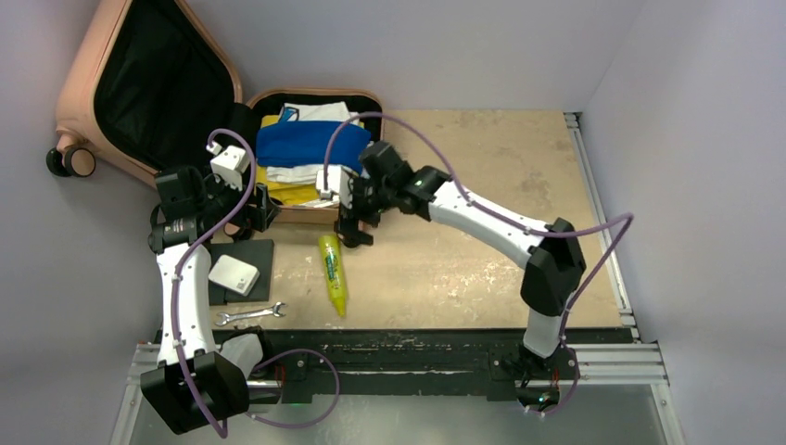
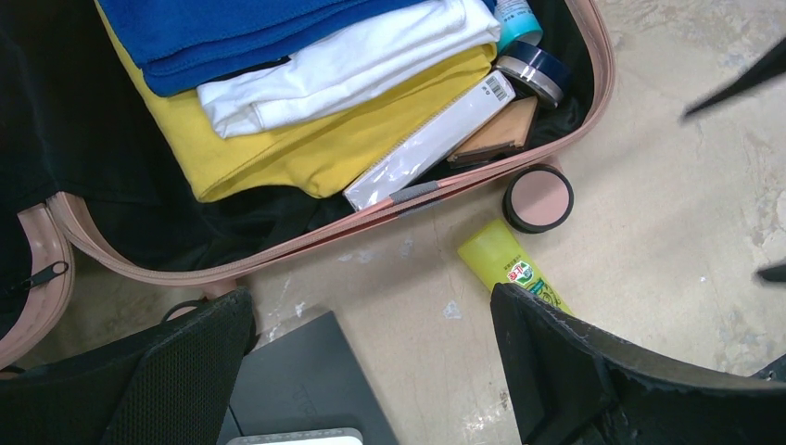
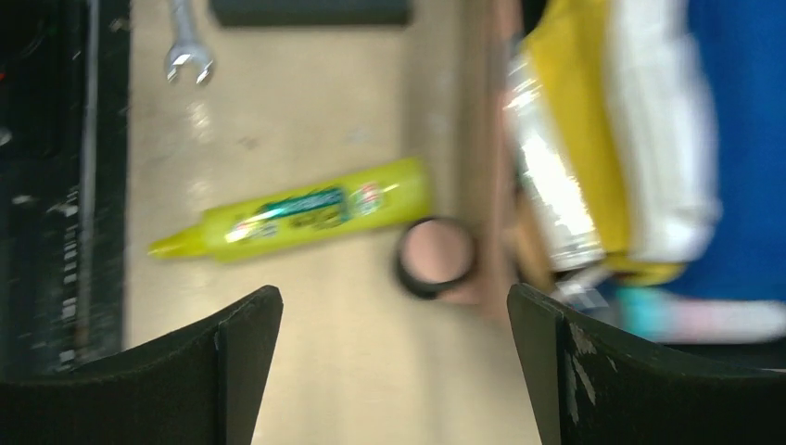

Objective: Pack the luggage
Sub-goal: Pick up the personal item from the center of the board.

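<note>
The luggage [image 1: 76,93] lies open in the upper left of the top view, with its lid [image 1: 158,83] raised and folded clothes [image 1: 301,144] in its lower half. The left gripper [image 2: 371,297] and the right gripper [image 3: 394,297] both have their jaws spread wide and hold nothing. I judge the case stiff, smooth and bulky, so the rim of the lid seems the best place to grip.
</note>
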Available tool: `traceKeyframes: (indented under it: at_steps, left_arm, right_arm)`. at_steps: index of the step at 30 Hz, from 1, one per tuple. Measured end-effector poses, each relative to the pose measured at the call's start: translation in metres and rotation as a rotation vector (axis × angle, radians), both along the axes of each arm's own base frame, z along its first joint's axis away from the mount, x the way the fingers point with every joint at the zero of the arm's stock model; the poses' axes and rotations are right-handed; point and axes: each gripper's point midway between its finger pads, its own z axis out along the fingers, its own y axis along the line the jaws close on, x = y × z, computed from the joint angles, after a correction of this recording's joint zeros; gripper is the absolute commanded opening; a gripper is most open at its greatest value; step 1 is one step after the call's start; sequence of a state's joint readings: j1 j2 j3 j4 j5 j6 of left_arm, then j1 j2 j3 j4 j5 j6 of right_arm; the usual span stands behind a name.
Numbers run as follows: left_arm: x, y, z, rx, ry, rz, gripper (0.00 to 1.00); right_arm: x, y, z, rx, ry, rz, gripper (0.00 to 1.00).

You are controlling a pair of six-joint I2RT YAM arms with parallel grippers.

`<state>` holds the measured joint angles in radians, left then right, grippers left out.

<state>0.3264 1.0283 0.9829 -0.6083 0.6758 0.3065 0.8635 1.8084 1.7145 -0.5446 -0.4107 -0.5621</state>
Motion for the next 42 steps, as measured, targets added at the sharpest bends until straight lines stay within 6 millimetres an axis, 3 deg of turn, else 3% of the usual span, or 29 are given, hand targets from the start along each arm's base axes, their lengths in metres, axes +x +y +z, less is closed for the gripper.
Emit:
traceKeyframes:
  at_steps: [5, 10, 18, 25, 36, 42]
  left_arm:
    - [0.0, 0.001, 0.0, 0.0, 0.001, 0.005, 0.99]
    - [0.0, 0.004, 0.0, 0.002, 0.001, 0.013, 0.99]
    - [0.0, 0.007, 0.001, 0.003, -0.002, 0.024, 0.99]
    - [0.0, 0.009, 0.001, 0.004, -0.003, 0.03, 0.99]
    - [0.0, 0.011, 0.001, 0.004, -0.002, 0.038, 0.99]
    - [0.0, 0.013, 0.001, 0.005, -0.002, 0.045, 0.99]
  right_arm:
    - [-0.038, 0.002, -0.085, -0.135, 0.234, -0.044, 0.88]
    - [-0.034, 0.004, -0.123, -0.181, 0.326, -0.138, 0.88]
    - [-0.03, 0.01, -0.155, -0.209, 0.394, -0.201, 0.86]
    - [-0.044, 0.028, -0.176, -0.238, 0.446, -0.165, 0.86]
    - [-0.048, 0.043, -0.17, -0.218, 0.456, -0.146, 0.86]
    - [-0.047, 0.054, -0.184, -0.23, 0.456, -0.14, 0.86]
